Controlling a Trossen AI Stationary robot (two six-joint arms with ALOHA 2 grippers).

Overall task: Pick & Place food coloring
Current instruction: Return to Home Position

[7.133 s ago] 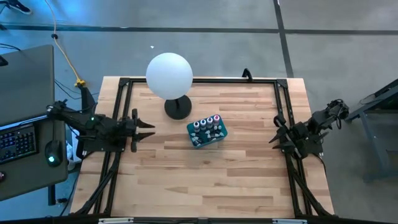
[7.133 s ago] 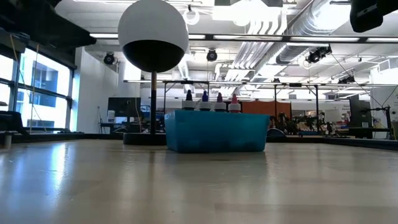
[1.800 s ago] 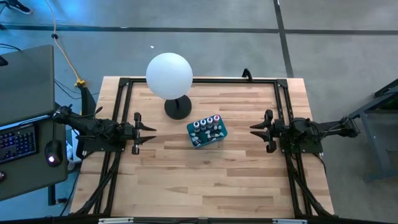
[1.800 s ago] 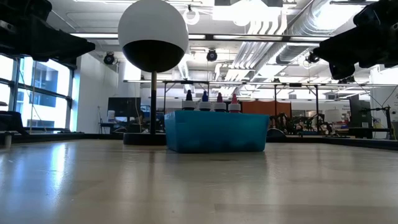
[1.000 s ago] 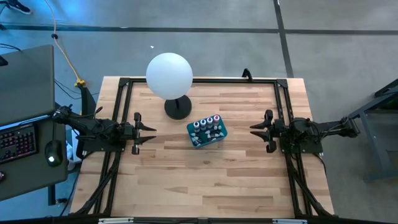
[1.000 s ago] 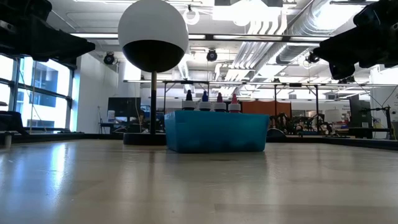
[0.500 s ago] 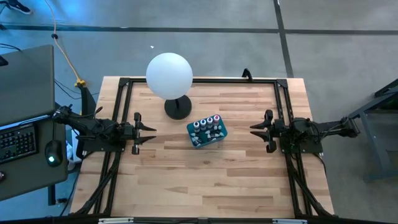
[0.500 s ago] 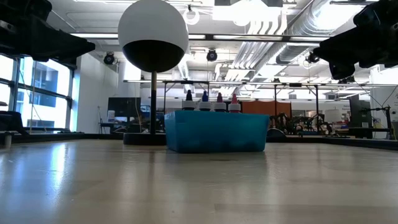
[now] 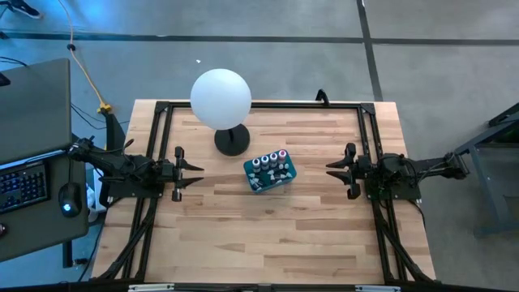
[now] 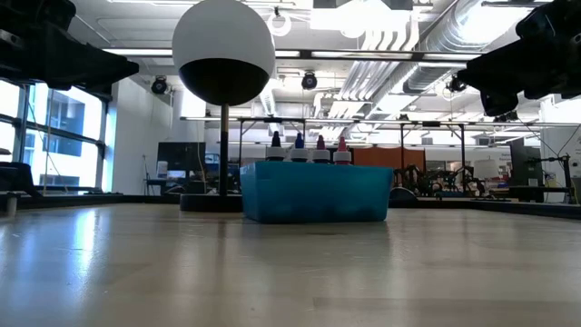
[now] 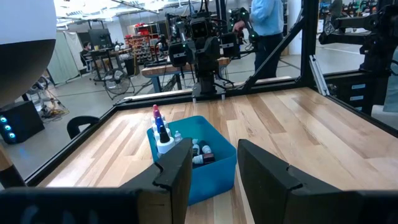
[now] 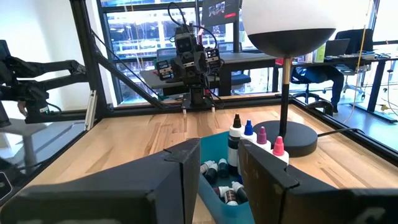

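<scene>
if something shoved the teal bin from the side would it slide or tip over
Probably slide: the teal bin sits low and wide on the smooth wooden table. Small and plastic-looking, it likely moves easily. The four upright food coloring bottles poking above its rim look narrow and might topple inside.

Left gripper (image 9: pixel 195 172) at the left edge of the table (image 9: pixel 268 235), pointing inward, fingers parted, empty. Right gripper (image 9: pixel 332 170) at the right edge, pointing inward, fingers parted, empty. Both arms level, facing each other, well apart.
</scene>
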